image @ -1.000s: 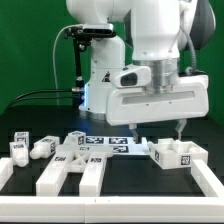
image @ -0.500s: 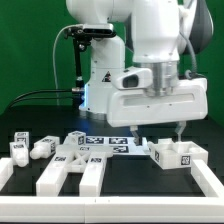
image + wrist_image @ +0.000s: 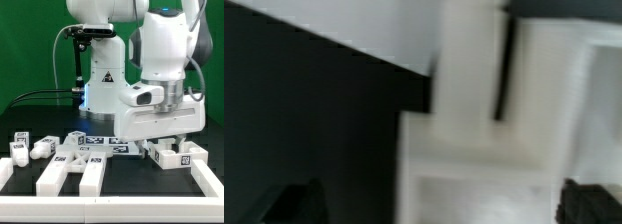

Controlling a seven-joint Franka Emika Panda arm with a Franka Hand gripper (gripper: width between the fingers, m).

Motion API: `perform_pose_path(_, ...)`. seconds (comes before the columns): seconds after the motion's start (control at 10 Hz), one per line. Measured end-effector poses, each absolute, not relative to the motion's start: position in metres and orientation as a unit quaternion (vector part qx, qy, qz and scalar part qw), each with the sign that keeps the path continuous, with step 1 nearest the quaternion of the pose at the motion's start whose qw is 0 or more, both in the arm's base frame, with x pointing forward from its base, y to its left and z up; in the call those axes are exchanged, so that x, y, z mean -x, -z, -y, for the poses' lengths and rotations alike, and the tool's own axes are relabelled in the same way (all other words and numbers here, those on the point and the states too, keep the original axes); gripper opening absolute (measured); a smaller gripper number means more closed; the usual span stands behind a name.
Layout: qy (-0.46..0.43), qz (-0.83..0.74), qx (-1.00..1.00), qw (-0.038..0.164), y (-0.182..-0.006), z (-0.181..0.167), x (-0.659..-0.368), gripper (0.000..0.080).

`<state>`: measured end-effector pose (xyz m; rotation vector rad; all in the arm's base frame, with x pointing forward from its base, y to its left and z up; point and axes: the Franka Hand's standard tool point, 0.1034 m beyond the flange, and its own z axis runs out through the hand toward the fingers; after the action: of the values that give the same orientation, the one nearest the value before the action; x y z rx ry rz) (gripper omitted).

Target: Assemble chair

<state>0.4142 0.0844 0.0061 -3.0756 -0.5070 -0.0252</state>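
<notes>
The chair is in loose white tagged pieces on the black table. One blocky piece (image 3: 173, 156) lies at the exterior view's right, and my gripper (image 3: 167, 144) hangs low right over it. In the wrist view, the same white piece (image 3: 482, 160) fills the space between my two dark fingertips (image 3: 292, 205), blurred. The jaws stand wide and straddle it, with a dark gap on one side, so my gripper (image 3: 441, 205) is open. A forked slab (image 3: 68, 176) lies at the front, and small pieces (image 3: 42, 147) lie at the left.
The marker board (image 3: 112, 146) lies flat at the table's middle, below the arm's base. More tagged pieces (image 3: 78, 143) sit next to it. The table's raised white border (image 3: 212, 182) runs along the front right and the left edge.
The arm has swung toward the exterior view's right and dropped, bringing the hand down onto the right-hand piece. The jaws stayed wide apart. No piece has moved.
</notes>
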Motion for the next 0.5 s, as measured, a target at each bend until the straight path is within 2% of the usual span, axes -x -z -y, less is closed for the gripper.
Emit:
perform_pose_path(0.1, 0.008, 0.163, 0.987, 0.012, -0.006, -0.0853, -0.414, 0.0649)
perform_pose_path(0.2, 0.008, 0.163, 0.987, 0.012, -0.0059, -0.0853, -0.4139, 0.0555)
perform_pose_path(0.3, 0.008, 0.163, 0.987, 0.012, -0.0058, -0.0849, -0.4139, 0.0418)
perform_pose_path(0.4, 0.007, 0.163, 0.987, 0.012, -0.0057, -0.0848, -0.4139, 0.0418)
perform_pose_path(0.5, 0.007, 0.161, 0.987, 0.012, -0.006, -0.0836, -0.4143, 0.0217)
